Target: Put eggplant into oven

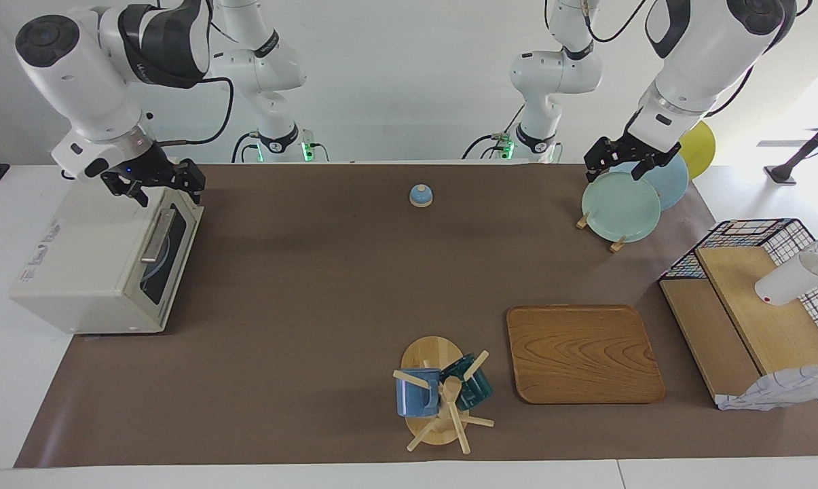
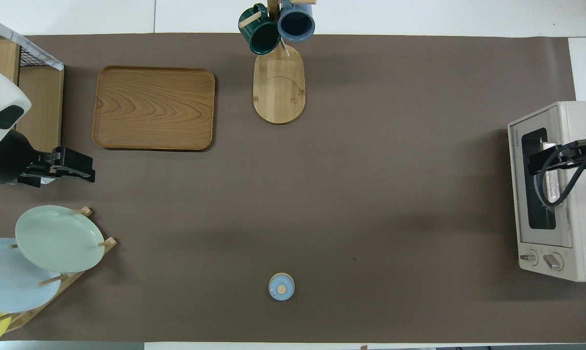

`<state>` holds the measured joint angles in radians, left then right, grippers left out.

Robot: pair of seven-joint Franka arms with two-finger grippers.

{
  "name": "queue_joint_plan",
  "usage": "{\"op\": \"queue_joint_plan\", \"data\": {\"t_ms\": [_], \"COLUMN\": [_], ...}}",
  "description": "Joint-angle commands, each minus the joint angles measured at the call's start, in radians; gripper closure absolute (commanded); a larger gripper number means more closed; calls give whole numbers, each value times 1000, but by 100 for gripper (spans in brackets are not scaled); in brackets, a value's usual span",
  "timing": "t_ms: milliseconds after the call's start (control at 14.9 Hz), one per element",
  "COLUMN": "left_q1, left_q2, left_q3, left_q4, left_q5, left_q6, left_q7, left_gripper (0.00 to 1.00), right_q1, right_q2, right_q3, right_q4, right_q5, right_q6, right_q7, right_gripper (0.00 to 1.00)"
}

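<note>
The cream-white oven [image 1: 89,265] [image 2: 565,194] stands at the right arm's end of the table, its glass door shut and the bar handle [image 1: 154,238] up against the front. No eggplant shows in either view. My right gripper [image 1: 168,190] [image 2: 536,163] hangs open just over the oven's upper front edge and holds nothing. My left gripper [image 1: 616,166] [image 2: 76,170] waits open and empty in the air over the plate rack [image 1: 599,227].
The rack holds a mint-green plate [image 1: 620,206], a light blue plate and a yellow one. A small blue knobbed lid [image 1: 421,195] lies near the robots. A wooden tray [image 1: 583,353], a mug tree [image 1: 442,394] and a wire basket with shelves [image 1: 755,299] sit farther out.
</note>
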<state>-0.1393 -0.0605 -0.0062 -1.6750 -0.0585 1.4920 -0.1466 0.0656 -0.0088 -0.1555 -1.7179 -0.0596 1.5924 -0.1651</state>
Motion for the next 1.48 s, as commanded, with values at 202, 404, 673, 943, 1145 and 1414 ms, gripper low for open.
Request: {"op": "queue_joint_plan", "data": {"t_ms": [202, 404, 673, 943, 1145, 1414], "left_q1": [9, 9, 9, 9, 9, 9], "left_q2": [4, 4, 4, 4, 4, 4], "left_q3": [-8, -8, -8, -8, -8, -8], "left_q4": [20, 21, 20, 20, 20, 20], "left_q5": [17, 17, 17, 17, 17, 17], "left_q6": [-24, -24, -25, -25, -24, -24], "left_q7": [9, 9, 9, 9, 9, 9], "left_gripper": [0, 0, 0, 0, 0, 0], "right_q1": [-32, -56, -55, -56, -53, -53], "right_q2": [3, 3, 4, 9, 4, 4], "right_q3": [7, 10, 19, 33, 31, 31], "right_q4": [30, 44, 47, 80, 78, 78], "right_q5": [21, 24, 23, 37, 38, 38], "right_q6": [-12, -12, -15, -26, -17, -15], "right_q7": [-11, -14, -13, -10, -8, -8], "right_gripper": [0, 0, 0, 0, 0, 0]}}
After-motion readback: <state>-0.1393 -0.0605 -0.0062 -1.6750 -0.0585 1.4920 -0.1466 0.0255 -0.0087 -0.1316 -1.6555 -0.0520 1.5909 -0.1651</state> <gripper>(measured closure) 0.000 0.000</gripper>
